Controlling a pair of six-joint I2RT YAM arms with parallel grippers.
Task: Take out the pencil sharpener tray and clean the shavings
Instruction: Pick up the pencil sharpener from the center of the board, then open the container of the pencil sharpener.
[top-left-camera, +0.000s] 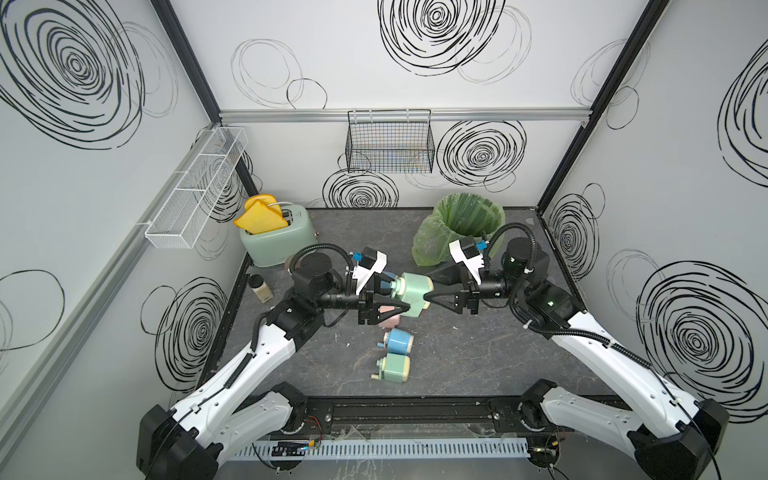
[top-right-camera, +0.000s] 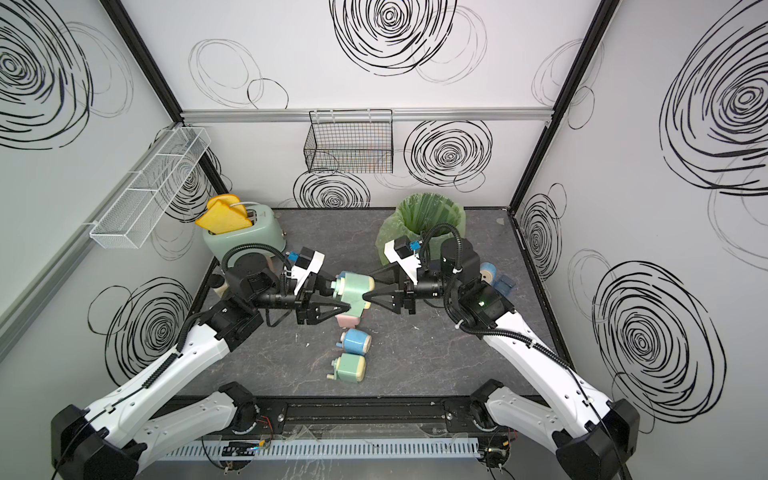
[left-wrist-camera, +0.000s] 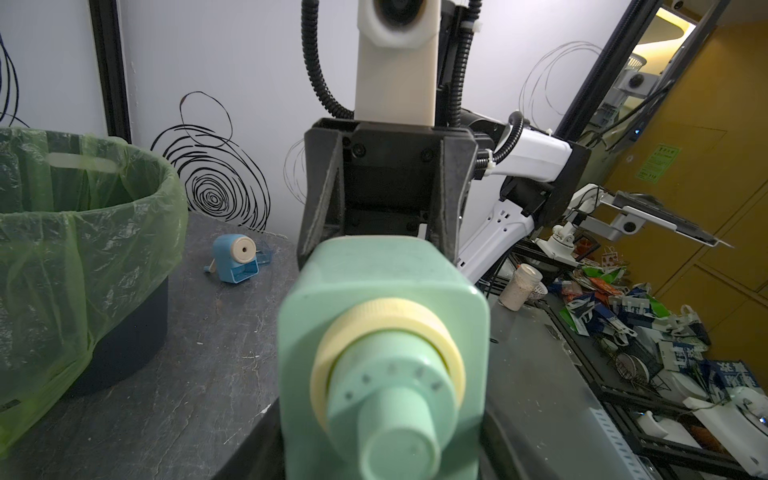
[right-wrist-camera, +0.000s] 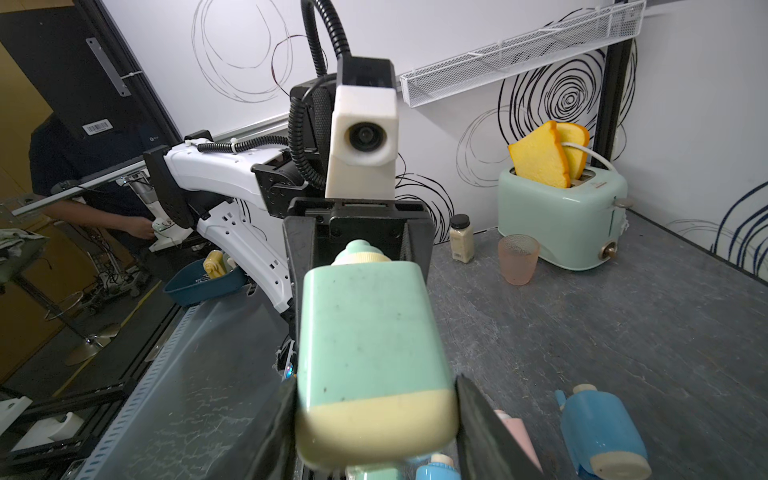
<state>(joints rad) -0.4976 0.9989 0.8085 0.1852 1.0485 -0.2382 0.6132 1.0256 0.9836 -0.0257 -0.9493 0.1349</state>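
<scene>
- Above the desk, the green pencil sharpener hangs between both claws.
- The left claw squeezes its knob end.
- The right claw pinches its cream end, half spread.

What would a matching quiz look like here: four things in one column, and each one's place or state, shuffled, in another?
1 right gripper
2 toaster
3 waste bin
4 black wire basket

A hangs on the back wall
B lined with a green bag
C shut on a mint-green pencil sharpener, off the table
D holds two toast slices

Pairs: 1-C, 2-D, 3-B, 4-A.
</scene>
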